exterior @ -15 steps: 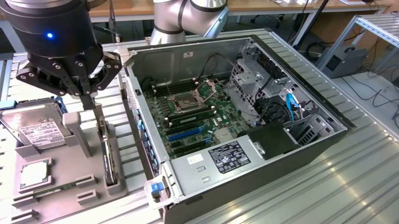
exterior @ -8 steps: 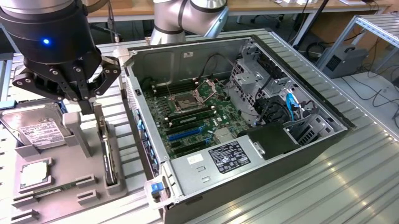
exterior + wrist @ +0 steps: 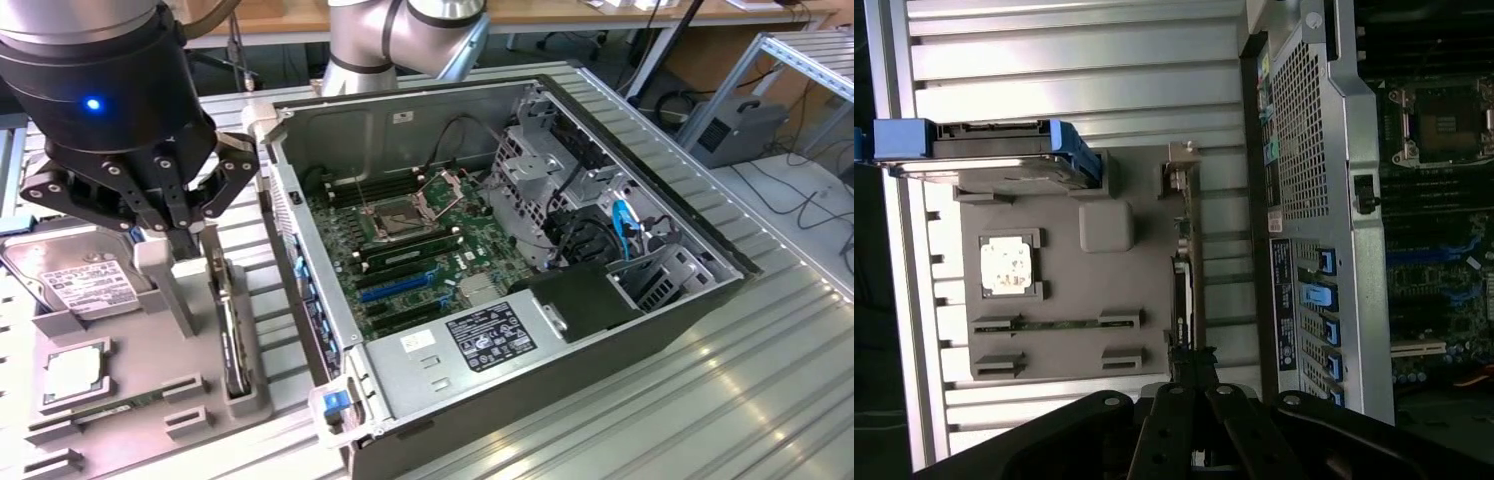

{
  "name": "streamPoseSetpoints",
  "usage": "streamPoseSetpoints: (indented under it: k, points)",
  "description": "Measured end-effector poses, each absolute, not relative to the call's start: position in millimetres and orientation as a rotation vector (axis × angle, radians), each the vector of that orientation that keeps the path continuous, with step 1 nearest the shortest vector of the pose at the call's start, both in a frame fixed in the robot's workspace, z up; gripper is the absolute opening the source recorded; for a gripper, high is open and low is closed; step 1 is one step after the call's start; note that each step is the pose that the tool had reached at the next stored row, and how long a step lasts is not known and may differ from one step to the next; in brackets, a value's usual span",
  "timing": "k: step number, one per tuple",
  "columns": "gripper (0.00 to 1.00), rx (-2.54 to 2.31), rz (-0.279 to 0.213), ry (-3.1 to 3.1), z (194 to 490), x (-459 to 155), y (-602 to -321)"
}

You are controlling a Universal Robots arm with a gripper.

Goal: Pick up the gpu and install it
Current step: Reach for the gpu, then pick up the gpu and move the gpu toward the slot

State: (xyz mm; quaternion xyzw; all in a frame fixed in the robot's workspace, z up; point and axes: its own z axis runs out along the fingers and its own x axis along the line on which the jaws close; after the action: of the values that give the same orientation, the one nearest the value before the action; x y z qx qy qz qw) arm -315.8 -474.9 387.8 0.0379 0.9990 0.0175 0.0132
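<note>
The gpu [image 3: 235,335] stands on edge in a slot of the grey holder tray [image 3: 147,345], at the exterior view's left of the open computer case [image 3: 534,365]. In the wrist view the gpu [image 3: 1181,290] is a thin dark strip seen edge-on, in line with the fingers. My gripper [image 3: 180,222] hangs above the tray's far end, a little above and beside the card, and is shut with nothing between its fingers. Its black fingers meet in the wrist view at my gripper [image 3: 1194,395]. The case lies on its side with the motherboard [image 3: 414,250] and its blue slots [image 3: 394,285] exposed.
The tray [image 3: 1074,290] also carries a silver hard drive [image 3: 83,285] with blue rails [image 3: 984,160], a processor chip [image 3: 74,368] and a green memory stick [image 3: 114,408]. The case's rear panel [image 3: 1304,150] rises right beside the tray. Drive cages and cables fill the case's far side [image 3: 587,210].
</note>
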Motion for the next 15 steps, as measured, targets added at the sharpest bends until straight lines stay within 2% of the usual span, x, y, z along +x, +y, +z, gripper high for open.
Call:
streamPoseSetpoints:
  k: [14, 15]
  points:
    - [0.11, 0.118, 0.055, 3.112, 387.8, -315.7, -474.9]
    - [0.17, 0.118, 0.055, 3.112, 387.9, -315.7, -474.9]
